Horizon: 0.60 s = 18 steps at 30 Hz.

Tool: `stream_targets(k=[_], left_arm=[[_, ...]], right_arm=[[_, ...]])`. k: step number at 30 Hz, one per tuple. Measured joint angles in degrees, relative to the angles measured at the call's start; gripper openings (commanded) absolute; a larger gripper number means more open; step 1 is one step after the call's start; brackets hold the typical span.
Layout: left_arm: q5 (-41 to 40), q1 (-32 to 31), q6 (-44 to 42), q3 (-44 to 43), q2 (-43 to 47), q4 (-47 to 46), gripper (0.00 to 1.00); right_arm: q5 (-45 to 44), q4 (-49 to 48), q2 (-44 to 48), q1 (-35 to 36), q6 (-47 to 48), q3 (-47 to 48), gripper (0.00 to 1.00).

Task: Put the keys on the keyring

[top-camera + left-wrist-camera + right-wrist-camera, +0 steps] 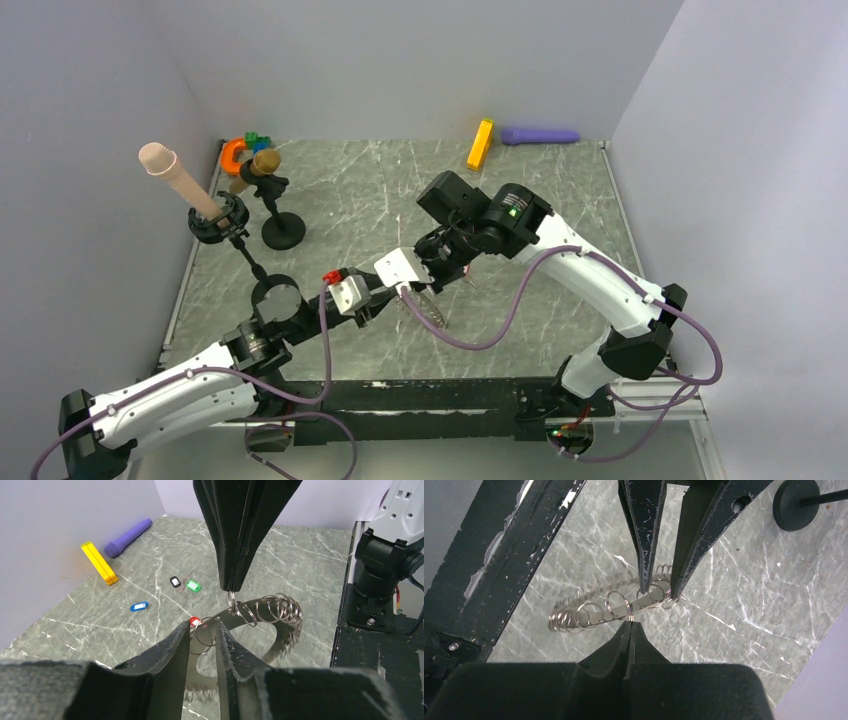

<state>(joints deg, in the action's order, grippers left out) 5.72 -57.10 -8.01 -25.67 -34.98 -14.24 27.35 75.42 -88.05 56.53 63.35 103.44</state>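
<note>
One keyring [561,620] in right end effector [630,624]

A round black stand base [283,231] sits on the grey-green marbled table [560,200], its rod topped by a brown peg [262,163]. Just left of it, 1 beige cylinder [180,180] stands tilted. Behind it lie an orange horseshoe [234,155] and small green and blue bricks [258,140]. Far to its right, 1 orange block [481,144] lies near 1 purple cylinder [540,135].

marbled table [400,180] holds orange block [480,144], purple cylinder [540,135], blue key tag [139,606], black key tag [175,581], green key tag [193,585]
</note>
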Motion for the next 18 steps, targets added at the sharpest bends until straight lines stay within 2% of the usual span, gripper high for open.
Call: stream_targets(k=[18], left_arm=[[3.5,0.0,0.6,-1.3,-2.7,-2.1,0.31]], right_arm=[[1.9,-2.2,0.1,-1.3,-4.5,0.0,0.00]])
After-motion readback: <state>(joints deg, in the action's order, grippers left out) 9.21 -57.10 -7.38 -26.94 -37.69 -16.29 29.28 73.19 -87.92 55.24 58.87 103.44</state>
